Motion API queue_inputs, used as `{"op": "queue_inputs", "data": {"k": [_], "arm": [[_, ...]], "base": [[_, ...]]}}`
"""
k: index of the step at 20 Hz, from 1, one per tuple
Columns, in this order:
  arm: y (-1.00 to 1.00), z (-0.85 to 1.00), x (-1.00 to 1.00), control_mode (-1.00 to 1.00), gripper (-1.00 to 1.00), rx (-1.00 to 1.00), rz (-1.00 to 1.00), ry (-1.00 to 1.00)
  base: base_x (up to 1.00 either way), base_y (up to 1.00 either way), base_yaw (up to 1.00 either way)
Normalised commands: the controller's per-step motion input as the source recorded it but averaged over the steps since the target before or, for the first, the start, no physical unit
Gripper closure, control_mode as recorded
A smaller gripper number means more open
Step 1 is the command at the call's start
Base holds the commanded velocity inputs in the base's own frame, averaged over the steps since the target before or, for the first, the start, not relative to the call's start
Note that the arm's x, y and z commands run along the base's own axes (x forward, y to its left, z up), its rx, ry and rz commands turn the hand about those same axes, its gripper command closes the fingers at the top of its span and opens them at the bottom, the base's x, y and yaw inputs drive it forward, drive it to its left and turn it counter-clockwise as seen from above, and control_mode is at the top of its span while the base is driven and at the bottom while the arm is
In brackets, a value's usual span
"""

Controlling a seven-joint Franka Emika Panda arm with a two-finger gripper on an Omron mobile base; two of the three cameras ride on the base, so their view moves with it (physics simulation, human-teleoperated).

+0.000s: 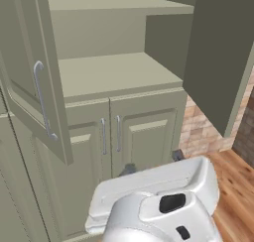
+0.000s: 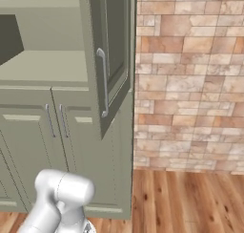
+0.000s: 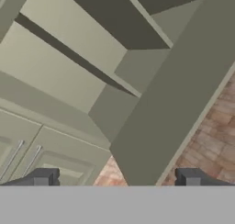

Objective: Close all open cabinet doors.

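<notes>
Two tall green doors stand open on the top cupboard. The left door (image 1: 30, 82) swings out to the left, and its long silver handle (image 1: 42, 102) faces the room. The right door (image 1: 221, 52) swings out to the right, toward the brick wall (image 2: 190, 79). In the right base view, the right door shows its panel and its own long handle (image 2: 103, 81).

The claw (image 3: 117, 179) is wide open and holds nothing. It sits low, in front of the cupboard, and looks up at the inside face of the right door. Its two dark tips (image 3: 43, 177) stand far apart.

I think the step now is to shut the right door. To do it well, the claw should go up and around to the outer side of that door, near the free edge, not near the hinge. Then it should push slowly and flat until the door meets the cupboard frame. A fast push may make the claw slip off. After that, the left door needs the same.

Inside, the shelves (image 1: 114, 72) are bare. Below them are two short doors (image 1: 144, 137), both shut. The floor (image 2: 190, 198) is brown wood.
</notes>
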Motion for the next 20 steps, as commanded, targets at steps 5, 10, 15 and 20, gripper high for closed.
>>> {"op": "queue_inputs", "data": {"k": [5,10,15,20], "arm": [[0.88,0.31,0.04,-1.00,-1.00,-0.22,0.00,-0.14],[0.83,0.09,0.41,-1.00,-1.00,-0.20,-0.06,-0.07],[0.34,0.00,0.90,-1.00,-1.00,-0.09,-0.16,0.00],[0.31,0.00,1.00,-1.00,-1.00,-0.02,-0.15,0.02]], "base": [[0.00,0.00,0.00],[0.00,0.00,0.00],[0.00,0.00,0.00],[0.00,0.00,0.00]]}}
